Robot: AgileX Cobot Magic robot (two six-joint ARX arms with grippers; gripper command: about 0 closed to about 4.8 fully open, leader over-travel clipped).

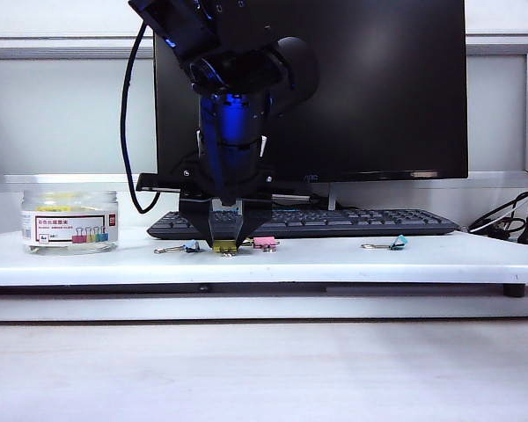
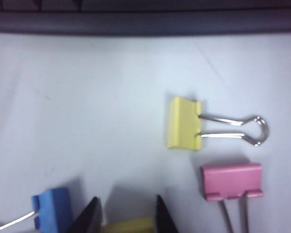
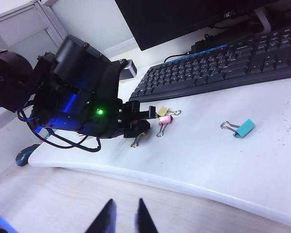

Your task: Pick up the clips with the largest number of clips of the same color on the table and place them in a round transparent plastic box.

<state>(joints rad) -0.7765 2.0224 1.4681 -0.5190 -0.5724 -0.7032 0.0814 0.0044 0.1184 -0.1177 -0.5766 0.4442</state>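
Standing behind everything, a dark monitor (image 1: 334,79) and keyboard (image 1: 334,222) on the white worktop (image 1: 352,260). Hanging down over the worktop's middle, left gripper (image 1: 225,239), jaws narrowed onto a yellow clip (image 2: 128,225) and holding it. Waiting at far left, the box (image 1: 69,220), label showing a row of coloured clips; its writing too small for reading. Lying just beyond the jaws, a second yellow clip (image 2: 184,123), beside a pink clip (image 2: 231,180) and blue clip (image 2: 52,208). Hovering off the worktop's front edge, right gripper (image 3: 123,217), jaws nearly closed, carrying nothing. Best lifting straight up, keeping clear of neighbours, before swinging toward the box.
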